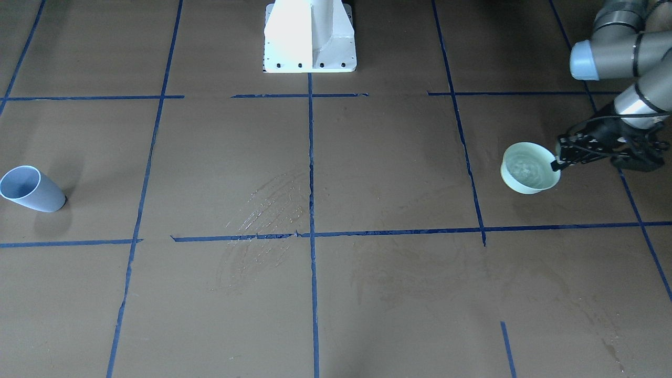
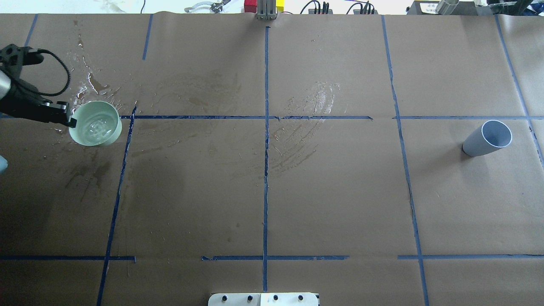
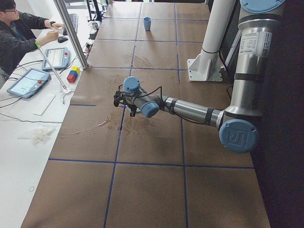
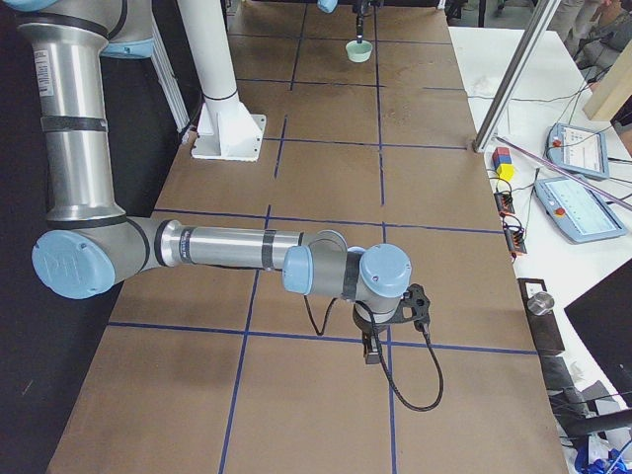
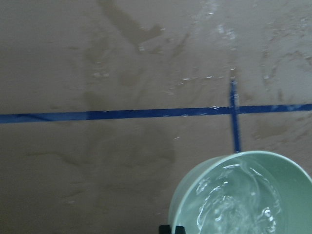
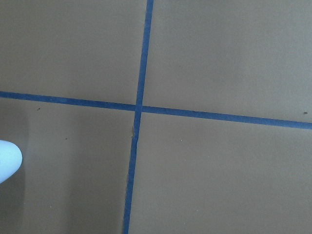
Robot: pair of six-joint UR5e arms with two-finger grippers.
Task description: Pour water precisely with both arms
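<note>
Left pincer [image 2: 71,122] clenched on the rim of the pale green bowl [image 2: 115,127], biting at the bowl's 9 o'clock side on the overhead dial (far edge as 12). The bowl is at the table's 9–10 o'clock. The water [image 2: 95,128] inside is rippled, with wet streaks [image 2: 91,83] on the paper just past it toward 12. The grey-blue cup [image 2: 476,144] stands at 3 o'clock, well apart. I judge this to be the pick-up of the source bowl, with the pour not yet begun. Next calls for a slow, level carry, since a one-sided rim pinch invites tipping. The left arm [image 3: 190,110] lies low and near-horizontal, fingers pointing nearly straight down. The right arm [image 4: 227,247] is also stretched low, its wrist aimed down. Right pincer [image 4: 375,348]: cannot tell whether it is parted or closed.
</note>
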